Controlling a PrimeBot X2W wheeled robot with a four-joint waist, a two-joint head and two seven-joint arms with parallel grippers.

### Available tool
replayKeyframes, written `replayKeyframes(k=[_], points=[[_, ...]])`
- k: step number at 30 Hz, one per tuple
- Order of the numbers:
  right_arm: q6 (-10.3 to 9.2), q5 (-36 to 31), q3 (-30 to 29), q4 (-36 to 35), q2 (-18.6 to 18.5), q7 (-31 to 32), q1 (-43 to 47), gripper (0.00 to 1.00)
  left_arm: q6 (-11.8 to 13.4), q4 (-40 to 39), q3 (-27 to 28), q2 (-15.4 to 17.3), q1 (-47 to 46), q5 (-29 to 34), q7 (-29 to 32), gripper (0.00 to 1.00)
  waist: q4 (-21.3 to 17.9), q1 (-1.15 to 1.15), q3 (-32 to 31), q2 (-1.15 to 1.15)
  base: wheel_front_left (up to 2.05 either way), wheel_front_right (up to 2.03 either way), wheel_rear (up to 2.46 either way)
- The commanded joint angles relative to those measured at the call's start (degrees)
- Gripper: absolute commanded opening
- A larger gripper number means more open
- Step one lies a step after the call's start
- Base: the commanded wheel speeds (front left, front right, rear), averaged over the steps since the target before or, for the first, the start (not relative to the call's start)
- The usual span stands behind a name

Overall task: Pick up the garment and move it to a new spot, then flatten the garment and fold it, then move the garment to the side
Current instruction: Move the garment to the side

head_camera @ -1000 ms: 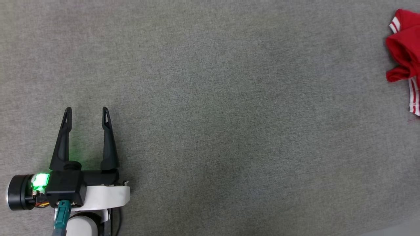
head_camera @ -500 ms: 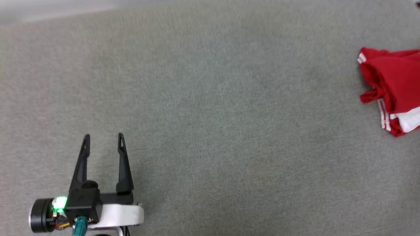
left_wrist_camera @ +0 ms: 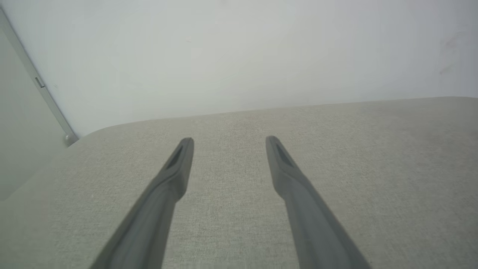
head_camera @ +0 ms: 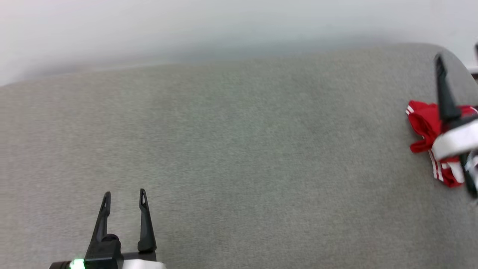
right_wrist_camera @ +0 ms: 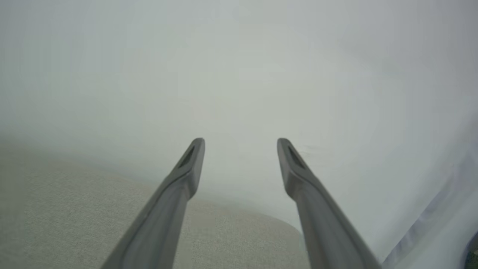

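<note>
The garment (head_camera: 424, 121) lies bunched in a red heap with white striped trim at the far right of the grey fabric surface (head_camera: 239, 149). My right gripper (head_camera: 457, 52) stands over it at the head view's right edge, one dark finger (head_camera: 443, 97) crossing the cloth. In the right wrist view this gripper (right_wrist_camera: 241, 140) is open and empty, its fingers pointing past the surface's rounded edge at a pale wall. My left gripper (head_camera: 125, 192) is open at the lower left, far from the garment. The left wrist view shows it (left_wrist_camera: 229, 139) empty above bare fabric.
A pale wall (head_camera: 224, 26) rises behind the surface's far edge. The surface rounds off at its far right corner (head_camera: 453, 56). In the left wrist view a metal strip (left_wrist_camera: 41, 84) runs down the wall at the left corner.
The head camera has tilted up, bringing the wall into view and shifting everything down the picture. My right gripper has come into the head view over the garment. The left gripper stays open.
</note>
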Motion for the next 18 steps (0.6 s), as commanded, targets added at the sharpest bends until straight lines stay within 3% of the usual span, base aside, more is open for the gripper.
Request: replayKeyframes(k=[1, 9, 18], points=[[-0.07, -0.1, -1.1, -2.7, 1.8, -0.1, 3.7, 1.00, 0.1, 0.4, 0.0, -0.3, 0.9, -0.2, -0.1, 1.00, 1.9, 0.01, -2.0, 0.00, 0.00, 0.00, 0.00], [-0.06, 0.1, -3.1, -15.6, 10.6, -0.1, 20.2, 1.00, -0.6, 2.3, 0.1, -0.6, 2.0, -0.2, -0.1, 1.00, 4.5, 0.01, -3.9, 0.00, 0.00, 0.00, 0.00], [-0.06, 0.7, -5.1, -20.5, 16.6, -0.1, 33.3, 1.00, -1.7, 3.7, 0.0, -0.7, 3.1, -0.5, -0.1, 1.00, 5.5, 0.01, -5.6, 0.00, 0.00, 0.00, 0.00]])
